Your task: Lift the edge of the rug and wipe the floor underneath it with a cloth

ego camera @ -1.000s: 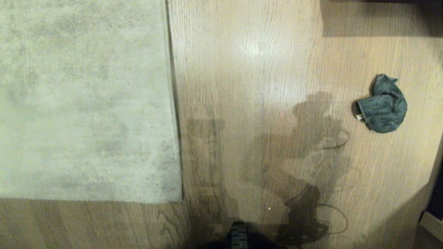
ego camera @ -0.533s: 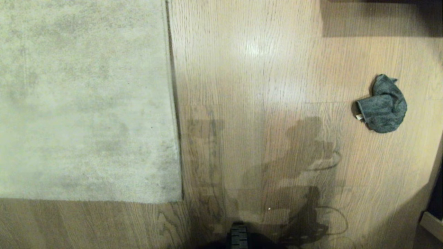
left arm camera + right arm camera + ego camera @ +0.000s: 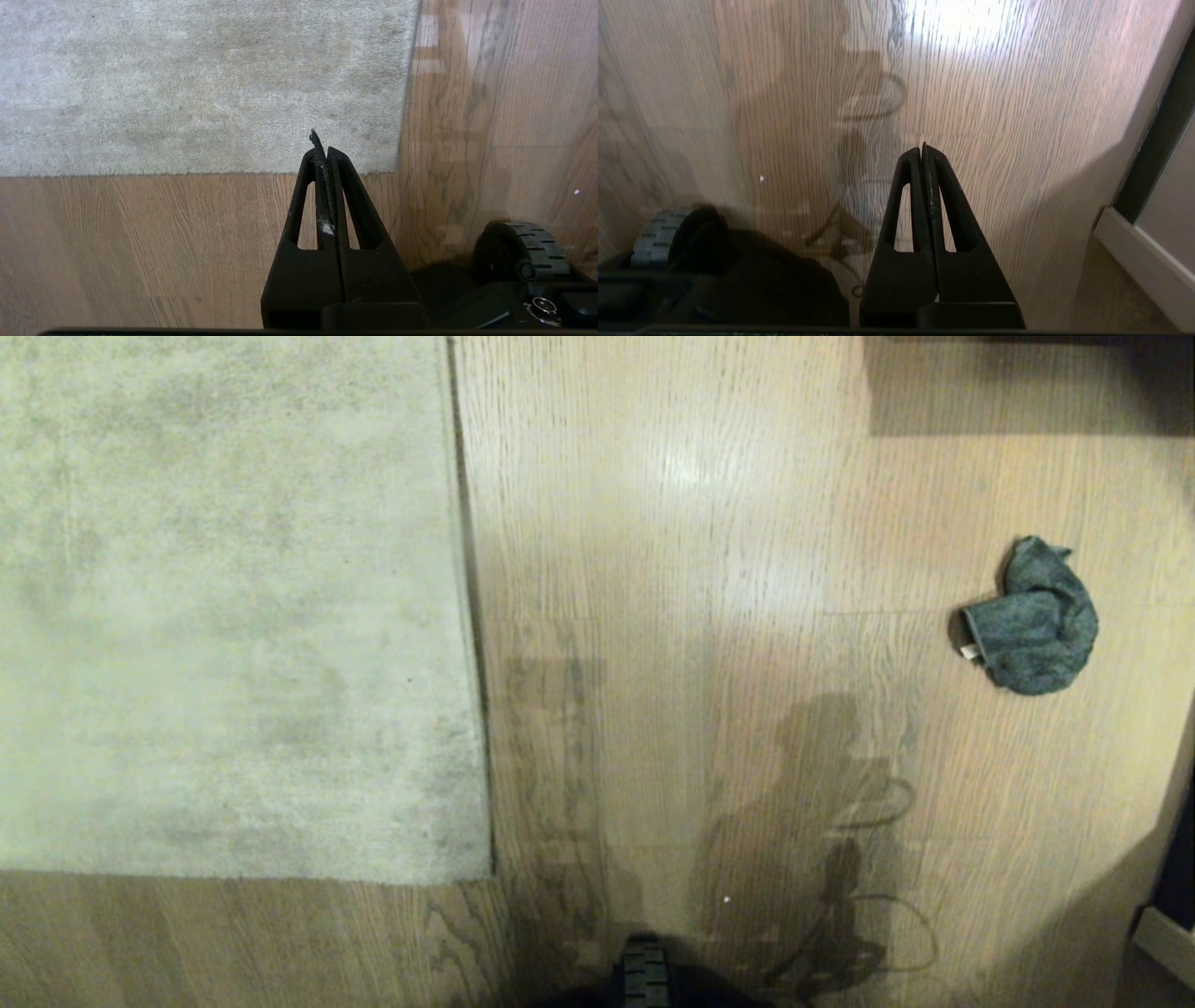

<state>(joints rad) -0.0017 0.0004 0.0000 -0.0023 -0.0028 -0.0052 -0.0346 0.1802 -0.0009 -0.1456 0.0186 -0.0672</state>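
From above, the rug edge lies flat on the floor with the cloth crumpled well off to the right; the left gripper hangs clenched and empty near the rug corner, and the right gripper hangs clenched and empty above bare planks

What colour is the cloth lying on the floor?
The cloth is dark grey-teal, seen best in the head view.

Warm, dim light is falling across the floor, leaving a soft glare patch at the far centre. Arm and cable shadows are stretching over the near planks. A dark shadow is filling the far right corner. The pictures are looking slightly soft and grainy.
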